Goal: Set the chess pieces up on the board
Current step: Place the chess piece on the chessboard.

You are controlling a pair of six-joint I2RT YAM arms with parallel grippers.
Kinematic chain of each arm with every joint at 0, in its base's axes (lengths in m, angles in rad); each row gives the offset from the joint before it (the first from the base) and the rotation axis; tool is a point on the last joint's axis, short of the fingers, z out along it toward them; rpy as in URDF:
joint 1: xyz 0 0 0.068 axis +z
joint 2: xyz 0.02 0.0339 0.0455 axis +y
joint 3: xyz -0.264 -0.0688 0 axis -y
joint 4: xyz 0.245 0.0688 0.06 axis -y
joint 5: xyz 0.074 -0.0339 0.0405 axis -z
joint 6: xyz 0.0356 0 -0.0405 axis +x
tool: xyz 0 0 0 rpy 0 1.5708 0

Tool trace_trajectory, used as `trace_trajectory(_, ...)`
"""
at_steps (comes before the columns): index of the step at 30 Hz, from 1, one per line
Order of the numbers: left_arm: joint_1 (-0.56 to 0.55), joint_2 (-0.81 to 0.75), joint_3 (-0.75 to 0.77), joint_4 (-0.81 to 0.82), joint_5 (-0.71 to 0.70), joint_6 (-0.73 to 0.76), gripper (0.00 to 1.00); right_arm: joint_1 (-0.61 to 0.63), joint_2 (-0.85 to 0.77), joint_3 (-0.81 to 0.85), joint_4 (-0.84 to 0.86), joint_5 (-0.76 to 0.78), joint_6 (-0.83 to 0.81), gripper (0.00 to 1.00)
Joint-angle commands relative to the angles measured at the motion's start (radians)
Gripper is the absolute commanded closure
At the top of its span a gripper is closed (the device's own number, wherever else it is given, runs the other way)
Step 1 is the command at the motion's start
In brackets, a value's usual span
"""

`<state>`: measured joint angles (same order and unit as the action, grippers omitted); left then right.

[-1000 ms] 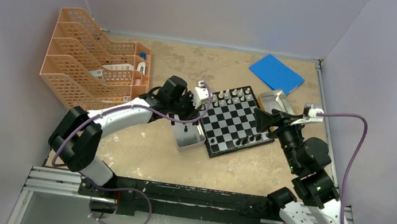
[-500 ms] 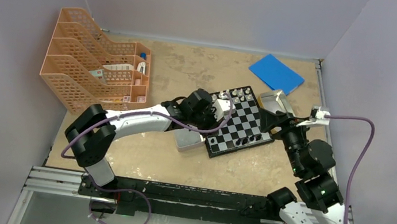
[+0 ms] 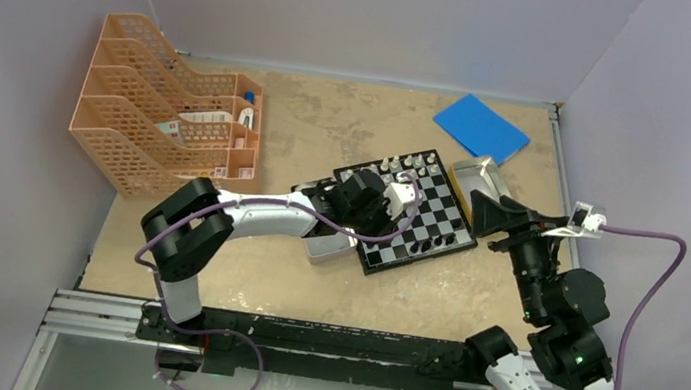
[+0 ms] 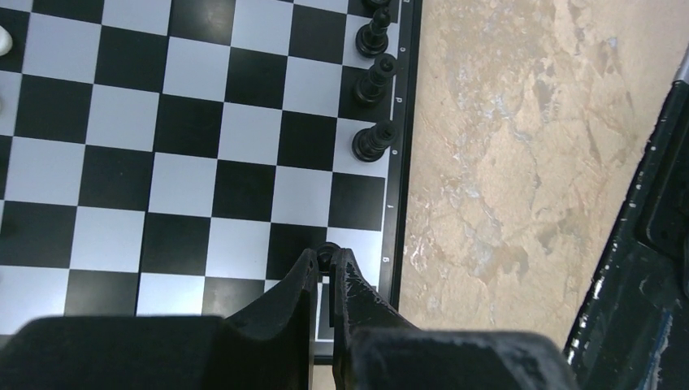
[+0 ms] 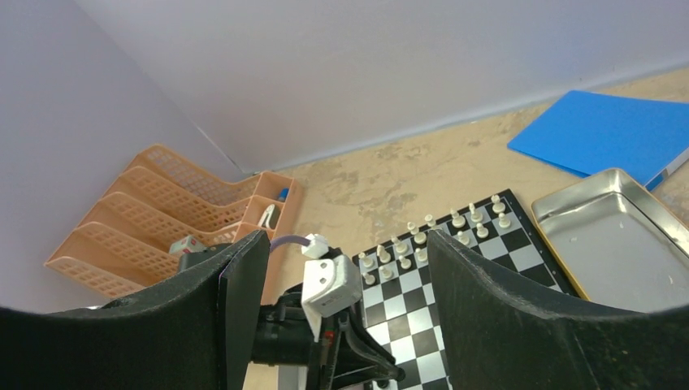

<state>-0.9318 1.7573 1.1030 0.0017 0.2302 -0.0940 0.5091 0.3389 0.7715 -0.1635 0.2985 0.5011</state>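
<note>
The board (image 3: 407,212) lies mid-way on the counter (image 3: 312,110), one tin (image 3: 482,182) just right of it, a second tin (image 3: 327,243) at its near-left corner, the rack (image 3: 166,111) far left and the pad (image 3: 480,127) behind the right tin. Chess pieces (image 3: 406,167) stand along the board's far rows; the left hand (image 4: 327,266), over an edge row, pinches one piece (image 4: 327,253).

Left arm (image 3: 258,212) stretched low toward the right, left gripper (image 4: 327,270) pointing down — fingers (image 4: 357,296) pinched on a tiny black piece (image 4: 327,254). Right arm (image 3: 550,293) folded at the elbow, right gripper (image 3: 486,217) aimed left — fingers spread wide.
</note>
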Motion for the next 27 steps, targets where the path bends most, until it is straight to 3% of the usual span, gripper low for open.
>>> trace_trajectory(1, -0.004, 0.041, 0.052, 0.057, -0.013, 0.005, 1.0, -0.004, 0.002, 0.041, 0.016, 0.015, 0.01, 0.26)
trace_trajectory(27, -0.003, 0.084, 0.018, 0.061, -0.039, 0.02, 1.0, -0.004, 0.003, 0.042, 0.015, 0.005, -0.015, 0.24)
